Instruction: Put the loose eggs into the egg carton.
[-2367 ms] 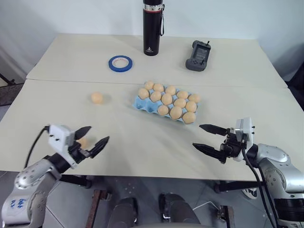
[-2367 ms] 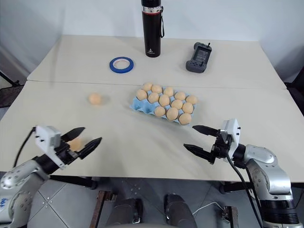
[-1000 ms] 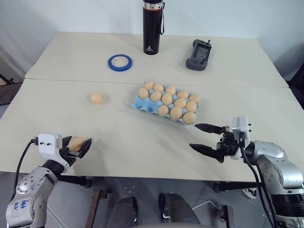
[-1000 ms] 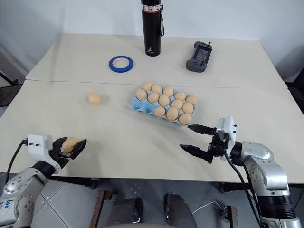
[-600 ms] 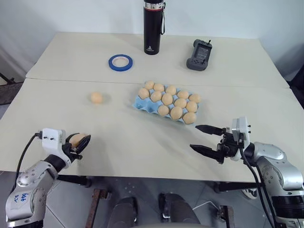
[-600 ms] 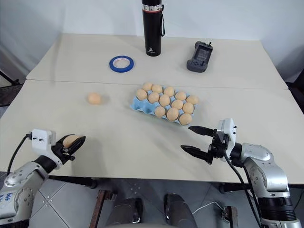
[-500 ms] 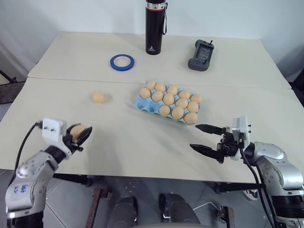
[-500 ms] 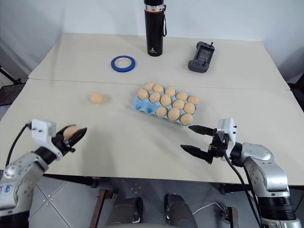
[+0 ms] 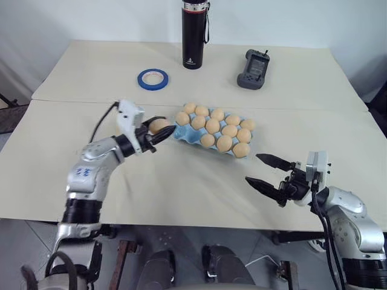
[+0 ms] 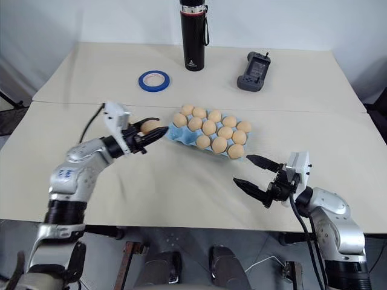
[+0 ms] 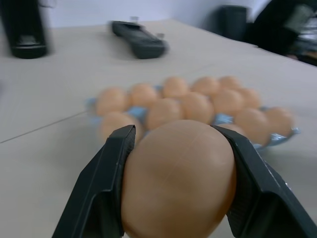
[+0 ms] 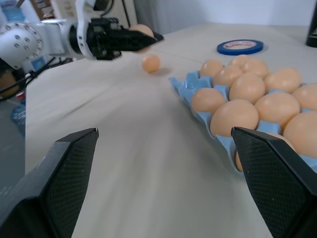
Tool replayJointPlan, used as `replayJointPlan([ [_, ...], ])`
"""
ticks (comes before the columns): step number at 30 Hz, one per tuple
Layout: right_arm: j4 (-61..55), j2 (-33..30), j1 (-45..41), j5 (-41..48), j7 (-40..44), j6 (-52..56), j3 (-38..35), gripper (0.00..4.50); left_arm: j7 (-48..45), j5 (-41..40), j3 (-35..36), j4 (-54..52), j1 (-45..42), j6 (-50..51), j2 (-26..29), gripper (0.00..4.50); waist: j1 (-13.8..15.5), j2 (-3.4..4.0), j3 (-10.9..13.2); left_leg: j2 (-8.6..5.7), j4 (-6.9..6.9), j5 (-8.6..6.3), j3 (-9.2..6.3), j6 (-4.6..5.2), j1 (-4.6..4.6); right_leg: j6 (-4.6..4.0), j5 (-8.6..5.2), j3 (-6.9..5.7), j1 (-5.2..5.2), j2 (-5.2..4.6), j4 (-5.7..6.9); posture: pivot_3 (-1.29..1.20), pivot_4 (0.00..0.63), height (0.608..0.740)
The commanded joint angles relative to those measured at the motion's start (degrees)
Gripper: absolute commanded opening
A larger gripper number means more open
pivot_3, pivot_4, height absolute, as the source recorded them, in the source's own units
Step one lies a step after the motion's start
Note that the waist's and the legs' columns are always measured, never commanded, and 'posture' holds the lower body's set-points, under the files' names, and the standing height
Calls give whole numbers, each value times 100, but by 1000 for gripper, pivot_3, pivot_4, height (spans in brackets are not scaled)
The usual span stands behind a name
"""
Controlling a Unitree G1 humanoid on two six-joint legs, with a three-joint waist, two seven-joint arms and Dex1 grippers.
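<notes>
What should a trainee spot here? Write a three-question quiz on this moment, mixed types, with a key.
1. True or false: the right gripper holds an egg.
2. Which thing stands at the table's far edge? A) a black bottle B) a white mug C) a metal bowl
3. Short answer: what is the left gripper shut on, next to the egg carton?

Key:
1. False. Its fingers are apart with nothing between them.
2. A.
3. An egg, pinched between its two black fingers.
</notes>
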Motion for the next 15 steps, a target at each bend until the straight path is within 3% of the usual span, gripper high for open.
replayJointPlan([
  [1,-283,178,35,-120,-399,-361,-224,4500,-419,212,-136,737,-511,-509,-146,2055,3,-3,1,0,5,0,0,0,1,0,0,0,0,1,6,0,150,740],
  [9,-617,614,549,-372,-994,-817,-188,4500,-1053,623,-222,2807,-1627,-1443,-585,2055,23,-3,2,-4,11,11,0,-2,0,11,6,6,0,3,12,0,150,740],
  [15,-683,661,718,-425,-1139,-866,-129,4500,-1359,858,-189,3740,-2128,-1888,-811,2055,17,-4,2,-4,10,9,6,0,-2,14,6,10,-2,3,10,0,150,740],
])
